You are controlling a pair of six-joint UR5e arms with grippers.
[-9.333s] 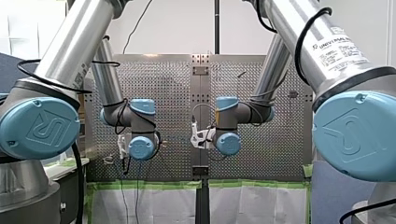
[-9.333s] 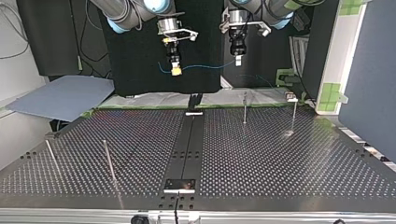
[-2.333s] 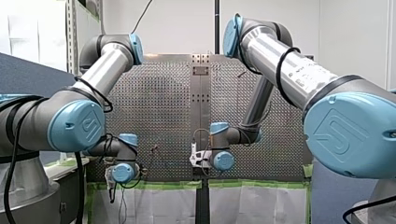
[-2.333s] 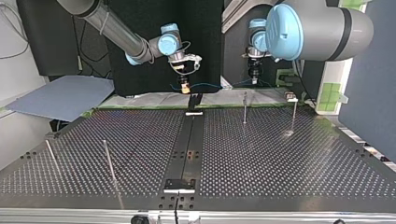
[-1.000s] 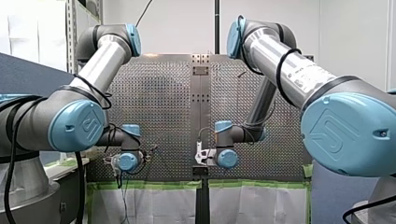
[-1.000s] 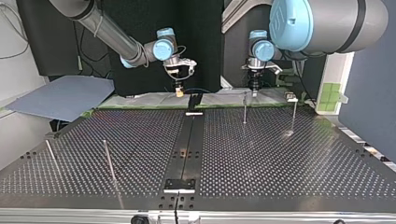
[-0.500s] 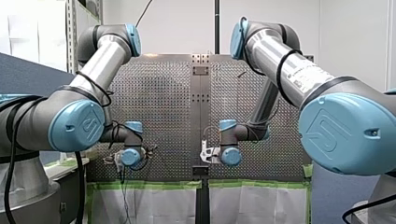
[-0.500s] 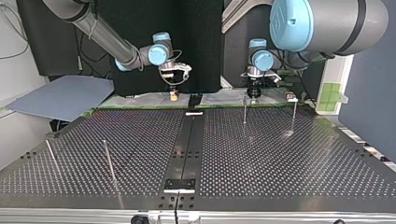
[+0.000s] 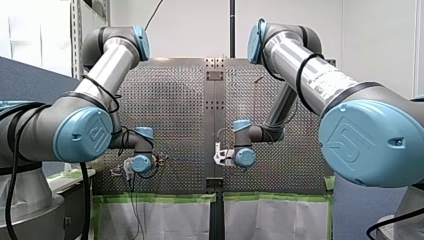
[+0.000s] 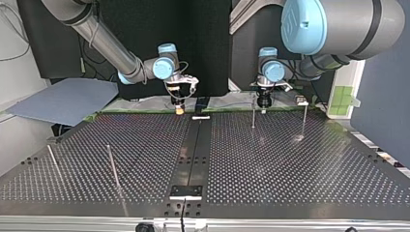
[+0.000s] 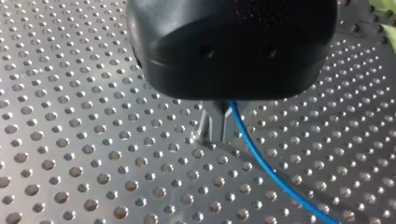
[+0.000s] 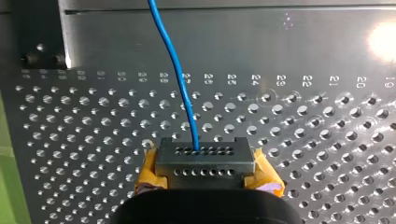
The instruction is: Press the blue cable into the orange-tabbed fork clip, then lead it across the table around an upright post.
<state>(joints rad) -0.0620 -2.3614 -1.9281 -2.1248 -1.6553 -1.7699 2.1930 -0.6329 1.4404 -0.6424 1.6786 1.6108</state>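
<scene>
The blue cable [image 11: 261, 163] is pinched between the metal fingers of my left gripper [image 11: 217, 128], which is shut on it just above the perforated table; the cable trails away past the fingers. My right gripper [image 12: 201, 161], with yellow pads, is shut on the dark block at the end of the same cable [image 12: 180, 79], which runs ahead over the plate. In the top view my right gripper [image 10: 179, 109] hangs low at the table's far edge left of the centre rail. My left gripper [image 10: 263, 102] stands next to a thin upright post [image 10: 253, 113]. No orange-tabbed clip can be made out.
A second post [image 10: 304, 121] stands further right in the top view, with a small fixture [image 10: 300, 100] behind it. Two leaning posts [image 10: 112, 166] [image 10: 53, 162] rise at the near left. The dark centre rail [image 10: 193, 154] splits the perforated table [image 10: 290, 164].
Both grippers have come down toward the table's far edge, still holding the cable and its end block. In the top view my right gripper has shifted a little to the left.
</scene>
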